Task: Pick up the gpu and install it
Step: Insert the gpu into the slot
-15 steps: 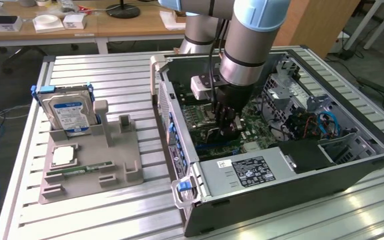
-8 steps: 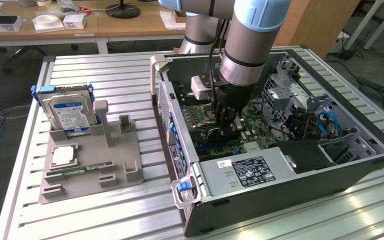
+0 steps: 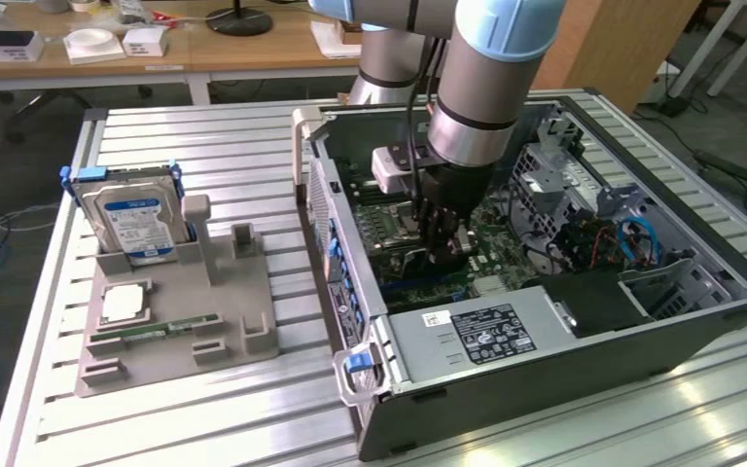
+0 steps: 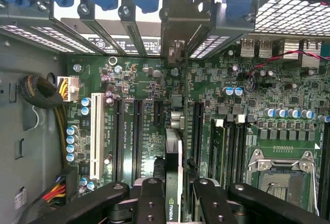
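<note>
The gpu [image 4: 174, 146] appears edge-on as a narrow dark card with a logo on its edge. It hangs upright over the green motherboard [image 4: 144, 79], and its metal bracket [image 4: 178, 28] is against the case's rear slot openings. My gripper [image 4: 174, 195] is shut on it, one black finger [image 4: 150, 203] on each side of the card. In the exterior view the gripper [image 3: 442, 248] reaches down into the open computer case [image 3: 685, 321], low over the board. I cannot tell whether the card is seated in a slot.
Long black expansion slots [image 4: 118, 136] and a white slot [image 4: 96, 133] lie beside the card, with the CPU socket [image 4: 281, 175] on its other side. Cables [image 4: 38, 92] hang along the case wall. At the exterior view's left, a grey holder [image 3: 237, 336] carries a hard drive [image 3: 140, 219] and a memory stick [image 3: 153, 331].
</note>
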`<state>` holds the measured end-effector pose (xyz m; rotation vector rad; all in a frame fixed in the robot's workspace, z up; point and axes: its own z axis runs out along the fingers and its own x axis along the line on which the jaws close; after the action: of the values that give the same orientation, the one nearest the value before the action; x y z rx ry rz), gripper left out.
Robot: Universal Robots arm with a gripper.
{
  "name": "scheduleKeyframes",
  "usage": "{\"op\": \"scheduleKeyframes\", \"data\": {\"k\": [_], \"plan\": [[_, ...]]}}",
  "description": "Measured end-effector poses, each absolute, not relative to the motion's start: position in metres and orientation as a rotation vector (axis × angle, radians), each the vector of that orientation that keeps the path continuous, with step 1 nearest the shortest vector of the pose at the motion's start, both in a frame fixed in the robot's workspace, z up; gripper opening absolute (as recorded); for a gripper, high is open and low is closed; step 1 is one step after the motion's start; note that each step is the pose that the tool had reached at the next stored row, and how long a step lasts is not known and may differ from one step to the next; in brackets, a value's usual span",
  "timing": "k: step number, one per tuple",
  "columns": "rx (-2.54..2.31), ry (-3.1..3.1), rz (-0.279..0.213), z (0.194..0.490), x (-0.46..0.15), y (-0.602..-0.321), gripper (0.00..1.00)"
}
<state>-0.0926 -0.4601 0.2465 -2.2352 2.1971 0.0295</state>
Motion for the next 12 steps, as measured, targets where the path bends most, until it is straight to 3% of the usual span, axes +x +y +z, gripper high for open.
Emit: {"op": "scheduleKeyframes", "data": {"k": [12], "plan": [[-2.23,2.203,0.029,0.2443,-0.0927,-0.4589,0.26]]}}
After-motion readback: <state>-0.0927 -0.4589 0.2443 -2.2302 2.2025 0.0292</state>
